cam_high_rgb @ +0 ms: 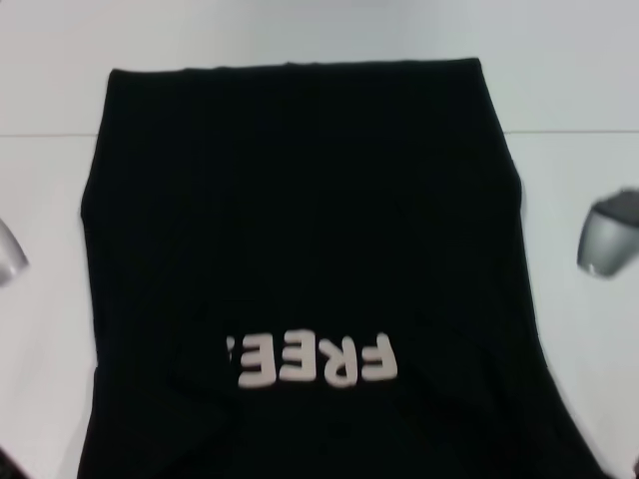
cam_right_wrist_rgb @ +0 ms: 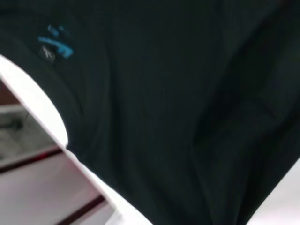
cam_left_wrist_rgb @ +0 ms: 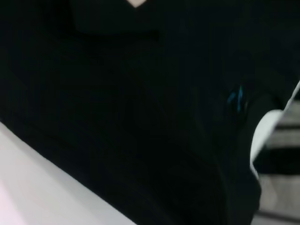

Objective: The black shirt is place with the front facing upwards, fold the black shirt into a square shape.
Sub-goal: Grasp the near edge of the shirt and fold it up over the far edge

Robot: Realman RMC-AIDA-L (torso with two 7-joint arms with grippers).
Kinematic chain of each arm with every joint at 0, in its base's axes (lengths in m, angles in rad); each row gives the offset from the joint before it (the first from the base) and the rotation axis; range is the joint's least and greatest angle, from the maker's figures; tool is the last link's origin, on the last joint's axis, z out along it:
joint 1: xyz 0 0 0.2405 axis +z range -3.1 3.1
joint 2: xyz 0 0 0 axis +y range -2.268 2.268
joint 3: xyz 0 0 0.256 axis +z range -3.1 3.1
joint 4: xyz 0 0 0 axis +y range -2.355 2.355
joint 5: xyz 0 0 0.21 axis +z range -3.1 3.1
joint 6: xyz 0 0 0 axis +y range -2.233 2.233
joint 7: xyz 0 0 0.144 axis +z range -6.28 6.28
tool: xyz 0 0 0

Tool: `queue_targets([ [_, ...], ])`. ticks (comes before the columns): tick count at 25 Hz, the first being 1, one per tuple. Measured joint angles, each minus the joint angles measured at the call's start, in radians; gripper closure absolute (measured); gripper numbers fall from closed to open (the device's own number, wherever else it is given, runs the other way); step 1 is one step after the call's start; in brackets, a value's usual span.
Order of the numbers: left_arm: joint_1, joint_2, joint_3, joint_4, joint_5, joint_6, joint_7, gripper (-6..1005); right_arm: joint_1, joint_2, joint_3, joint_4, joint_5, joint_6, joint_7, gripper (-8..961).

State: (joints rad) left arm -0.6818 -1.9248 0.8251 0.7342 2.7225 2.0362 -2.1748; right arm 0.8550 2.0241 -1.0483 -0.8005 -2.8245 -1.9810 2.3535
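Note:
The black shirt [cam_high_rgb: 300,220] lies front up, its far part flat on the white table [cam_high_rgb: 579,100] and its near end held up by both grippers, its long side edges running straight from the far hem toward me. The white letters "FREE" [cam_high_rgb: 312,361] read upside down near the bottom of the head view. Both wrist views are filled with black cloth [cam_left_wrist_rgb: 140,117] [cam_right_wrist_rgb: 164,93], and each shows the small blue logo [cam_left_wrist_rgb: 236,100] [cam_right_wrist_rgb: 55,43] close to the table's near edge. Neither gripper's fingers show in any view. Only a grey part of the left arm [cam_high_rgb: 8,254] and of the right arm [cam_high_rgb: 609,235] appear beside the shirt.
Bare white table shows on both sides of the shirt and beyond its far hem. The table's near edge [cam_left_wrist_rgb: 268,129] [cam_right_wrist_rgb: 35,96] runs right by the collar end, with floor below it.

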Motion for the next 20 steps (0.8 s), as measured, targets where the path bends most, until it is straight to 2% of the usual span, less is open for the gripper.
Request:
queue_targets([
  [4,0.007,-0.008,0.032,-0.009,0.004,-0.002,-0.004,981,-0.027,0.017,0.003,0.003,0.006,0.001,-0.005,911],
  [8,-0.011,0.0,-0.045,-0.004,-0.005,-0.011,0.008,981,-0.029,0.011,0.105,0.009,0.064,0.014,-0.024,911],
  [11,-0.029,0.005,-0.145,0.004,-0.008,-0.024,0.03,981,-0.027,-0.014,0.214,0.032,0.133,0.033,-0.03,911],
  [16,-0.066,0.025,-0.351,0.027,-0.009,-0.128,0.001,981,-0.029,-0.09,0.427,0.124,0.277,0.121,-0.011,911],
  [17,-0.073,0.031,-0.383,0.024,-0.009,-0.158,-0.014,981,-0.04,-0.114,0.503,0.157,0.329,0.188,0.002,911],
  [18,-0.079,0.037,-0.415,0.021,-0.012,-0.194,-0.032,981,-0.04,-0.114,0.503,0.157,0.329,0.188,0.002,911],
  [20,-0.085,0.044,-0.464,0.015,-0.026,-0.251,-0.06,981,-0.057,-0.127,0.561,0.187,0.389,0.262,0.006,911],
])
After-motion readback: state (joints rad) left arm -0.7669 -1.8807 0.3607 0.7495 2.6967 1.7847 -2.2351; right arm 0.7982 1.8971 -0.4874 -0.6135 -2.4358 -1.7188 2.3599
